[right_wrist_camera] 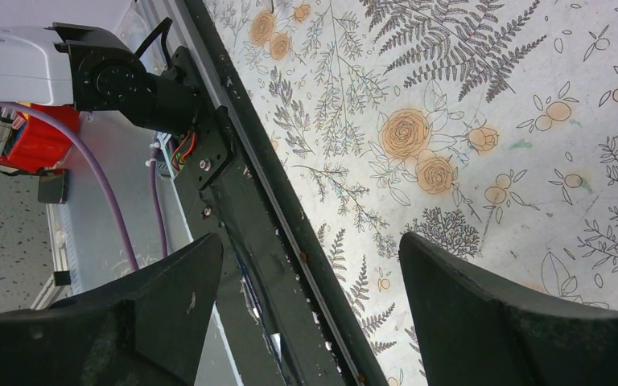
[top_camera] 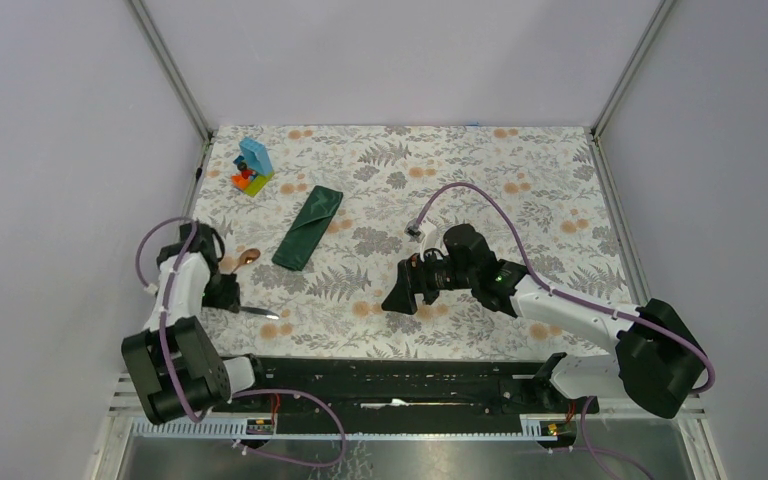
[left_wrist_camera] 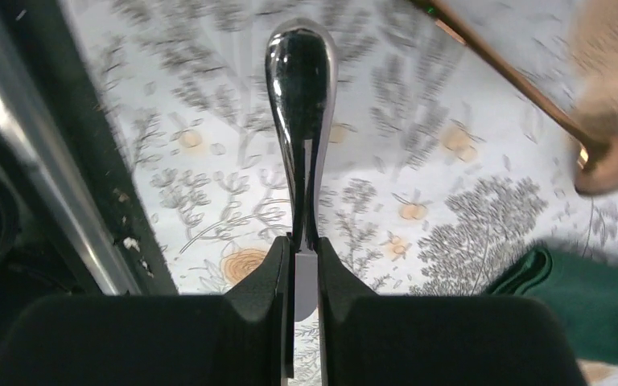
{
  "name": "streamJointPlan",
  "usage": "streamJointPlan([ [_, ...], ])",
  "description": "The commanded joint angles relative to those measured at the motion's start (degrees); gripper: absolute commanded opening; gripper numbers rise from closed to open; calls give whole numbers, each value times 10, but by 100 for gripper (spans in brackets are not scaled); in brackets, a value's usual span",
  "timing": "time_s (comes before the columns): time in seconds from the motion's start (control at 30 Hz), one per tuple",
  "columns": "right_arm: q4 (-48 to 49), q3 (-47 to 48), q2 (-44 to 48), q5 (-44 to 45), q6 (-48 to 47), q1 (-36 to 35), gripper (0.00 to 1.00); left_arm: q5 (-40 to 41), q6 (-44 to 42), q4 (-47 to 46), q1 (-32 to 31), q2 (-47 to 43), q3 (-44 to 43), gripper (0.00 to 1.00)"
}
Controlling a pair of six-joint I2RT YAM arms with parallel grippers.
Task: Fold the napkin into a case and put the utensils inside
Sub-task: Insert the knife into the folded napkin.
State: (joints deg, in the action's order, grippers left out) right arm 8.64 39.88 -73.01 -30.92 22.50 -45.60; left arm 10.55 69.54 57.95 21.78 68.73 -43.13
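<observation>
The dark green napkin (top_camera: 307,227) lies folded into a narrow case on the floral table cover; its corner (left_wrist_camera: 603,297) shows in the left wrist view. My left gripper (top_camera: 228,297) (left_wrist_camera: 306,249) is shut on a silvery knife (left_wrist_camera: 302,96), held just above the cover, near the front left. The knife's blade (top_camera: 260,313) sticks out to the right. A brownish spoon (top_camera: 247,257) (left_wrist_camera: 603,161) lies on the cover between the gripper and the case. My right gripper (top_camera: 400,300) (right_wrist_camera: 310,265) hangs open and empty over the table's near middle.
A colourful toy block stack (top_camera: 253,167) stands at the back left, beyond the case. A black rail (right_wrist_camera: 265,217) runs along the table's near edge under the right gripper. Grey walls enclose the table on three sides.
</observation>
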Motion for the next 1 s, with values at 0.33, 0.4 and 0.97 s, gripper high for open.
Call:
streamJointPlan([
  [0.33, 27, -4, 3, 9, 2, -1, 87, 27, -508, -92, -210, 225, -207, 0],
  [0.4, 27, -5, 4, 7, 3, -1, 87, -16, -553, -112, -213, 226, -208, 0],
  [0.97, 24, -5, -2, 1, 4, 0, 87, -81, -730, 15, -305, 342, -369, 0],
])
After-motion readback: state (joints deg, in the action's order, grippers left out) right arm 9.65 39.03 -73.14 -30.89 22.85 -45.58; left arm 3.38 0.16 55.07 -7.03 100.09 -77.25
